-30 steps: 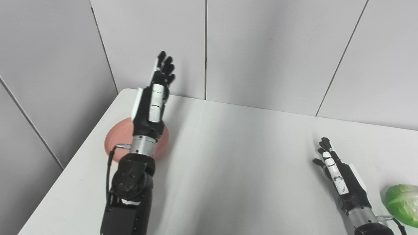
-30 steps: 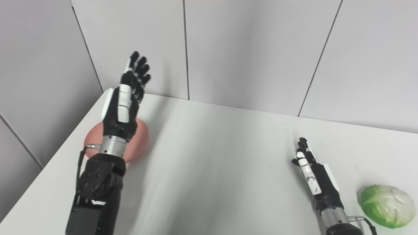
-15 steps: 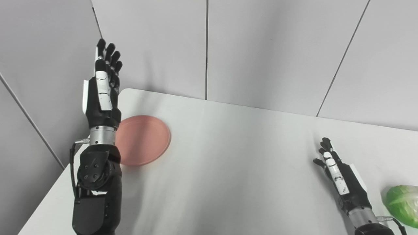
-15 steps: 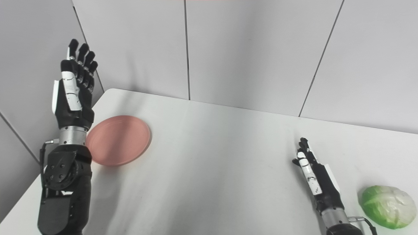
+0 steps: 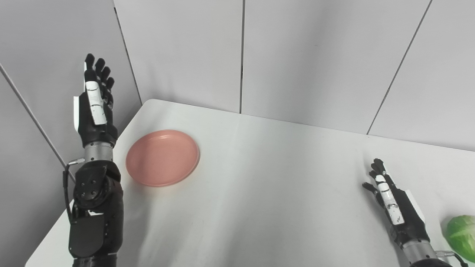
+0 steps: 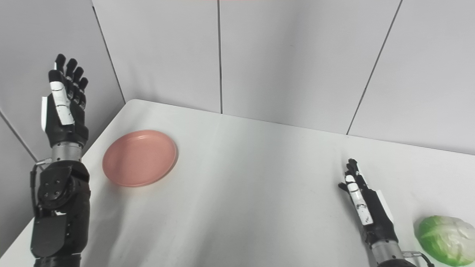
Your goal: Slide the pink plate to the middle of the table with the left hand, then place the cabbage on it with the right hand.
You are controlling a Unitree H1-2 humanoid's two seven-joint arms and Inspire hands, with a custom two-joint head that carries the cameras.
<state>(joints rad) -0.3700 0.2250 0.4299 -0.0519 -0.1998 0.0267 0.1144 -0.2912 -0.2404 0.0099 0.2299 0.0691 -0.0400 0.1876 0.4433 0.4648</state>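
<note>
Left hand [image 5: 95, 111]: raised upright beyond the counter's left edge, fingers extended and loosely apart, released, grasping nothing. Its palm side faces away from both cameras, so the inner surfaces cannot be inspected. The left forearm is cut off at the bottom edge of both views.

Pink plate [image 5: 162, 157]: one, lying flat on the white counter [image 5: 267, 193], just to the right of the left hand's wrist and lower than the raised hand; clear of it, no contact. The plate sits in the counter's left part, well apart from the right hand. Fully visible, nothing on it.

Right hand [image 6: 365, 207]: low over the counter's right part, fingers stretched forward and slightly apart, released, holding nothing. Whether its underside touches the surface cannot be told. The wrist and forearm run off the bottom edge.

Cabbage [image 6: 443, 239]: one, green, resting on the counter just to the right of the right hand's wrist, with a narrow gap between them. In the left eye view it is cut off by the right and bottom edges; in the right eye view nearly all of it shows.

Count: two hands, one plate, one cabbage, one counter. The near edge of the counter lies outside both views.
</note>
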